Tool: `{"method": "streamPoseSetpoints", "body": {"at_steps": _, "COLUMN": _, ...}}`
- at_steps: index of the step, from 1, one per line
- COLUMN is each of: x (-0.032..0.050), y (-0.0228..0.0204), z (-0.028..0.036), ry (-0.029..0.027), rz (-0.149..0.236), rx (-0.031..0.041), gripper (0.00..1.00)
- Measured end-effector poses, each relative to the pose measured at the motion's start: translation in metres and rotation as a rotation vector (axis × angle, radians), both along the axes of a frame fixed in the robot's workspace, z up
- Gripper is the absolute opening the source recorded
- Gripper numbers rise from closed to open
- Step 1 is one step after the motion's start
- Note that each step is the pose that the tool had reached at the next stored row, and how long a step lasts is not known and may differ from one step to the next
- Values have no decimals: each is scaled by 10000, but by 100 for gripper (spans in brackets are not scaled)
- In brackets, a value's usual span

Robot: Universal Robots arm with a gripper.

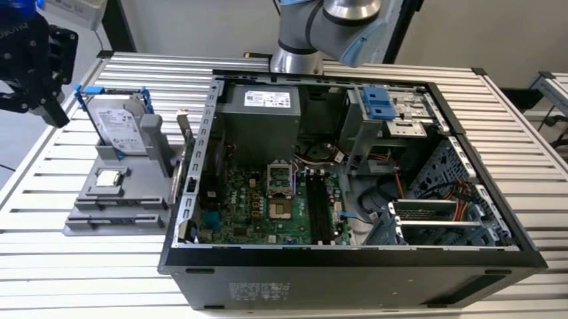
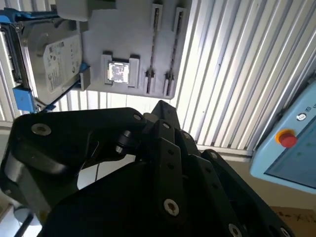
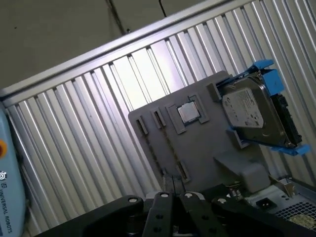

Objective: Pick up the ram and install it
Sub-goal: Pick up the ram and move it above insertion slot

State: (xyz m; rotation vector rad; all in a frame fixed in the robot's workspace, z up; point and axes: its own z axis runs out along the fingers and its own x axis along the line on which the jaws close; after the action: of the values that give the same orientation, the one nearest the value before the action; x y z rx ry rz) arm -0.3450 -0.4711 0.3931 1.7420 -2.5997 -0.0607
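My black gripper (image 1: 53,116) hangs above the table's edge at the exterior view's far left, beyond the grey parts holder (image 1: 116,206) and well away from the open computer case (image 1: 355,259). In both wrist views its fingers (image 2: 159,106) meet at a point over the holder (image 3: 197,148), so it looks shut with nothing between them. The ram is in the holder's grooves. The holder has two long narrow grooves (image 2: 163,49). Inside the case, the motherboard (image 1: 257,206) has long black memory slots (image 1: 318,206).
On the holder stand a silver hard drive in a blue bracket (image 1: 116,126) and a small square processor chip (image 1: 108,177). The table is ribbed aluminium (image 1: 53,266). A pale blue pendant with a red button (image 2: 286,138) lies off the table's edge.
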Motion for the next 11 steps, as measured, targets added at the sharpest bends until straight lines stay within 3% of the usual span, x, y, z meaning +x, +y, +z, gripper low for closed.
{"method": "streamPoseSetpoints", "body": {"at_steps": 11, "x": 0, "y": 0, "z": 3, "ry": -55, "rz": 1785, "rx": -1, "gripper": 0}}
